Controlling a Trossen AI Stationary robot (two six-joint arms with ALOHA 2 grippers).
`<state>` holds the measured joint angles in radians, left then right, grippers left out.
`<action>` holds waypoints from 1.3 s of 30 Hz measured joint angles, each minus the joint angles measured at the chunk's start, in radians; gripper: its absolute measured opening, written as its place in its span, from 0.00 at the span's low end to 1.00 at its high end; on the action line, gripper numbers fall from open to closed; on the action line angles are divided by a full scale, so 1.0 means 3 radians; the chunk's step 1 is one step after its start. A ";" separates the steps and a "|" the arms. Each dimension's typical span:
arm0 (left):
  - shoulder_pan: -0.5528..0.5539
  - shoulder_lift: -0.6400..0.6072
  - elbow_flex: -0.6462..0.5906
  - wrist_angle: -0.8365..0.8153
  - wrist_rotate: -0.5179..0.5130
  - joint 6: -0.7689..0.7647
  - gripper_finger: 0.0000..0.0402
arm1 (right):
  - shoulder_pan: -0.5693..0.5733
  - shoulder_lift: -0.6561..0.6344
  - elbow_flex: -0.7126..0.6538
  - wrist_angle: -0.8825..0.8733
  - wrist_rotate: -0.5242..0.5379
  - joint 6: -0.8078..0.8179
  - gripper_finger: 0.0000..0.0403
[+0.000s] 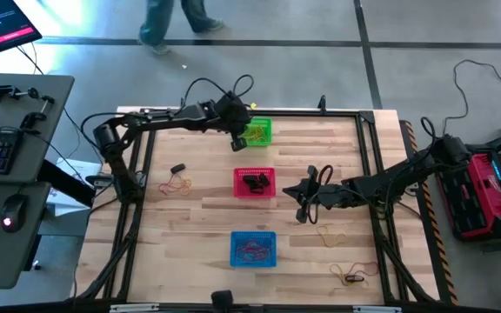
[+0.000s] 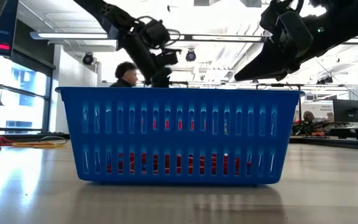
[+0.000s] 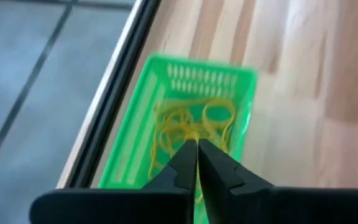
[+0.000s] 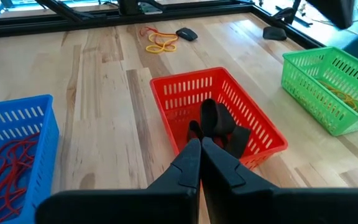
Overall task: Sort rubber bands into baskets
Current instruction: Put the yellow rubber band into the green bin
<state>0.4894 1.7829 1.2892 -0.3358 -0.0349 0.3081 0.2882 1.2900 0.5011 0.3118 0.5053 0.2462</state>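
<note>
— Bands (image 1: 181, 184) lie loose on the counter (image 1: 190, 235); others already sit in the green basket (image 1: 257, 132), red basket (image 1: 254, 183) and blue basket (image 1: 253, 249).
— How will they handle?
— Light, limp, stretchy, likely to snag. Pinch one strand.
— Jaws?
— Left gripper (image 3: 197, 163) clenched empty above green; right gripper (image 4: 200, 162) clenched empty by red.

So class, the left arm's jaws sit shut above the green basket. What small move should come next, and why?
Probably swing the left gripper away from the green basket toward the loose yellow bands on the table: its jaws look shut and empty, and those bands remain unsorted.
</note>
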 joint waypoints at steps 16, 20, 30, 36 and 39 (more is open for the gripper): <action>-0.0228 -0.0018 -0.0005 0.0430 -0.0159 -0.0215 0.00 | -0.0001 0.0000 0.0000 -0.0014 0.0074 -0.0062 0.00; -0.0267 -0.0046 -0.0222 0.0946 -0.0191 -0.0257 0.00 | 0.0000 0.0000 0.0000 -0.0014 0.0074 -0.0063 0.00; -0.0315 -0.0379 -0.1234 0.1876 -0.0201 -0.0358 0.00 | -0.0001 0.0000 0.0000 -0.0028 0.0104 -0.0064 0.00; -0.0464 -0.0807 -0.1785 0.2294 -0.0217 -0.0442 0.00 | -0.0001 0.0000 0.0000 -0.0026 0.0127 -0.0048 0.00; -0.0578 -0.1048 -0.2043 0.2541 -0.0267 -0.0472 0.00 | -0.0001 0.0000 0.0000 -0.0026 0.0123 -0.0035 0.00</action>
<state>0.3159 1.4685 0.6762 0.4266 -0.1149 0.1665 0.2878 1.2900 0.5011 0.3038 0.5422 0.2357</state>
